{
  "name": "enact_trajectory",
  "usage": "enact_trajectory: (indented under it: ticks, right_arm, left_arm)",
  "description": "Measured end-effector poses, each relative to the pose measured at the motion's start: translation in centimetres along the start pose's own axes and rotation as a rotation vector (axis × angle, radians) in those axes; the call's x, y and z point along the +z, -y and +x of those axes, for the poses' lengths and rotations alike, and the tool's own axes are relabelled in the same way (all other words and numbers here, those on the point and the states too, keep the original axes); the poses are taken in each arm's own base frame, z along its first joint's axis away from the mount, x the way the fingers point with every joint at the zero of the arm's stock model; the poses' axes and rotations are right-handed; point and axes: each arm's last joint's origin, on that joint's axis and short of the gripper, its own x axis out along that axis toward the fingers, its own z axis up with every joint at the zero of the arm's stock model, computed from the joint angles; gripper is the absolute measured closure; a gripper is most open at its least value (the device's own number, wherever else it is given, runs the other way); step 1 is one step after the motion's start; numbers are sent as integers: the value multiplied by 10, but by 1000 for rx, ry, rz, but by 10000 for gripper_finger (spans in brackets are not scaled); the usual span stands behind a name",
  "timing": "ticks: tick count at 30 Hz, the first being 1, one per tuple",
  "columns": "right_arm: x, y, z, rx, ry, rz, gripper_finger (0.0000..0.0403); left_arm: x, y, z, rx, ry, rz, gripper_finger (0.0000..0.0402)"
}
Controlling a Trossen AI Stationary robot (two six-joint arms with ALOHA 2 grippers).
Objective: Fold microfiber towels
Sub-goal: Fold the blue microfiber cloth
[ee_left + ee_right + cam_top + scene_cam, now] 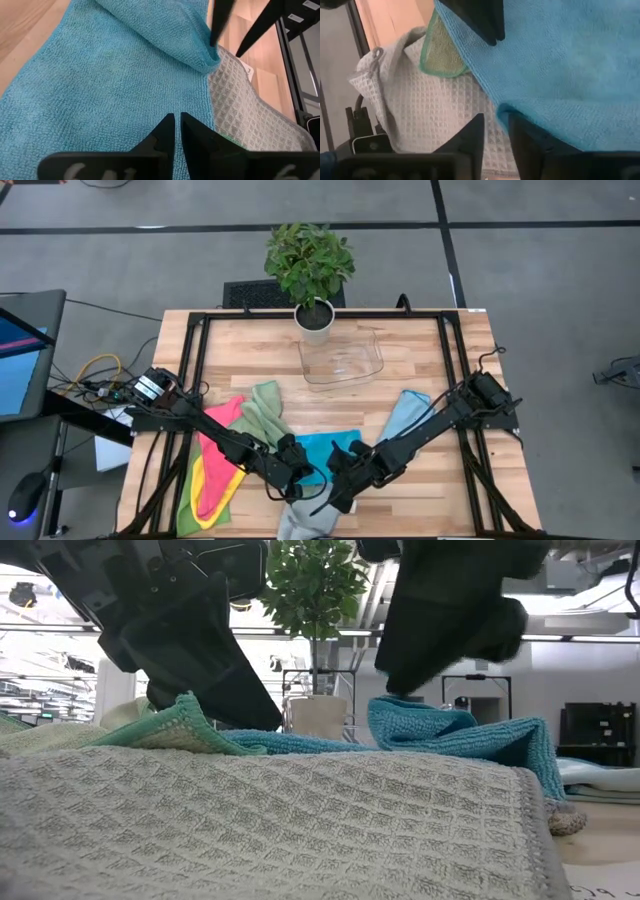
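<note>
Near the front edge of the wooden counter [420, 350], between the two arms, lies the bright blue towel [322, 448], a fine looped microfiber spread mostly flat with one edge turned up into a soft fold. It partly overlaps a light grey waffle-weave towel [305, 520] that hangs over the counter's front edge; the grey one has a stitched hem and a small hanging loop at one corner. A green-edged corner of another cloth [440, 52] peeks out between the blue and the grey.

Pale characters are printed on the left arm's fingers, cut off by the frame's edge and not readable; no other label can be read.

The left end effector [177, 131] rests on the blue towel with its fingers pressed together, nothing between them. The right end effector [495, 131] stands at the folded blue edge with its fingers a little apart, the blue cloth lying across one finger; I cannot tell whether it grips the towel.

Toward the left side lie a pink towel [212, 452] on a yellow one [222, 502], with a green towel [264, 412] beside them. A pale blue towel [405, 412] lies on the right under the right arm.
</note>
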Motion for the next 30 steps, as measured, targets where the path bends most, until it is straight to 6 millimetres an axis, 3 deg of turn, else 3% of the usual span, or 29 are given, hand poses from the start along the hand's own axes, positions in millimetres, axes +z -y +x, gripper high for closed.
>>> enact_trajectory:
  ticks: [2,6,12,19,24,30]
  right_arm:
    - [6,2,-13,-2,23,-22,270]
    - [20,4,-59,23,107,-27,249]
    - [-5,23,-89,-250,77,-4,243]
    - [-39,66,-53,-253,-63,272,227]
    - [-37,91,-42,-90,-17,408,186]
    - [-46,107,-30,-128,-32,417,167]
  left_arm:
    - [0,0,0,-5,-4,-8,381]
    - [0,1,0,-18,-13,-17,381]
    - [0,1,0,-20,-15,-28,381]
    - [-1,1,0,-20,-17,-27,381]
    - [0,0,0,-18,-17,-27,381]
    - [-1,1,0,-27,-26,-36,381]
